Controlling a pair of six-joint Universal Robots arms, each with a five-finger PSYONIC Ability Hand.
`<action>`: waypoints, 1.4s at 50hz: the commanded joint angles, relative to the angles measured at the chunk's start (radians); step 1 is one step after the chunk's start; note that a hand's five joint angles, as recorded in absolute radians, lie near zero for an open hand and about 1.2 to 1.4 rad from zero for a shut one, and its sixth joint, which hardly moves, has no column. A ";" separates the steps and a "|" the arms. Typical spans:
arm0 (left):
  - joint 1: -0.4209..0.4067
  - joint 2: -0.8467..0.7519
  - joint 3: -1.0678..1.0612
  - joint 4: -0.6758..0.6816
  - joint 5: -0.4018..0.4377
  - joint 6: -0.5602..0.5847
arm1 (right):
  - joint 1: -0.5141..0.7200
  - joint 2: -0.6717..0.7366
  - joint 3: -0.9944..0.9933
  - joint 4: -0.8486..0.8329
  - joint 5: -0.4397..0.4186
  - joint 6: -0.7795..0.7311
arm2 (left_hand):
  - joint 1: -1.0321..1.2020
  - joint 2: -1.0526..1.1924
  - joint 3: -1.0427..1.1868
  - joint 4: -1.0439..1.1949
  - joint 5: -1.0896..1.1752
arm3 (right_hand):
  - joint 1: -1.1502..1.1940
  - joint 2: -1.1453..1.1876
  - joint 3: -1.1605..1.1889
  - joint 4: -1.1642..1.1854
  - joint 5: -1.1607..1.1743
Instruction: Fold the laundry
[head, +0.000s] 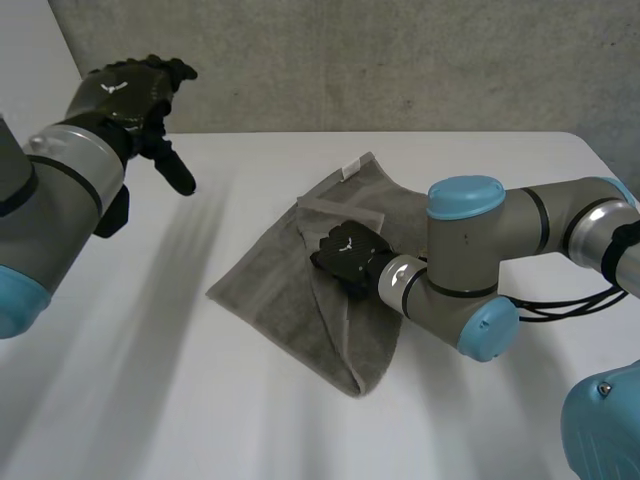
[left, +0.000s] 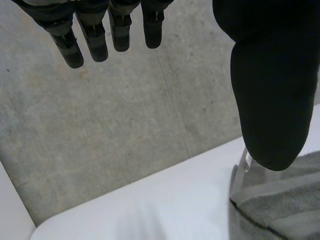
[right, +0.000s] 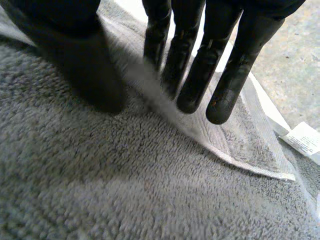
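A grey towel (head: 270, 290) lies partly folded on the white table (head: 140, 400), with a flap turned over near its middle. My right hand (head: 345, 250) rests on that flap. In the right wrist view its fingers (right: 200, 75) lie on the flap's pale hem while the thumb (right: 85, 60) presses the towel (right: 150, 190) beside it, the hem not yet pinched between them. My left hand (head: 125, 95) hangs open in the air above the table's far left, well away from the towel. Its fingers (left: 95, 40) are straight and hold nothing; a towel corner (left: 280, 210) shows beyond its thumb.
A white label (head: 350, 168) sits at the towel's far corner, also seen past my right fingertips (right: 304, 137). A grey concrete wall (head: 400, 60) runs behind the table. Bare tabletop lies to the left of the towel and in front of it.
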 joint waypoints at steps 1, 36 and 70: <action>-0.006 -0.034 -0.012 0.000 0.034 0.024 | 0.000 -0.047 -0.024 -0.002 -0.003 0.110 | 0.005 0.010 0.009 0.010 -0.022 | 0.269 0.261 0.273 0.270 0.268; -0.040 -0.278 -0.086 0.107 0.312 0.035 | -0.008 -0.485 -0.090 0.153 0.332 0.141 | 0.005 0.010 0.009 0.010 -0.022 | 0.269 0.261 0.273 0.270 0.268; -0.085 -0.465 -0.087 0.213 0.369 -0.184 | -0.014 -0.532 -0.018 0.158 0.332 0.154 | 0.687 0.691 0.690 0.691 0.659 | 0.269 0.261 0.273 0.270 0.268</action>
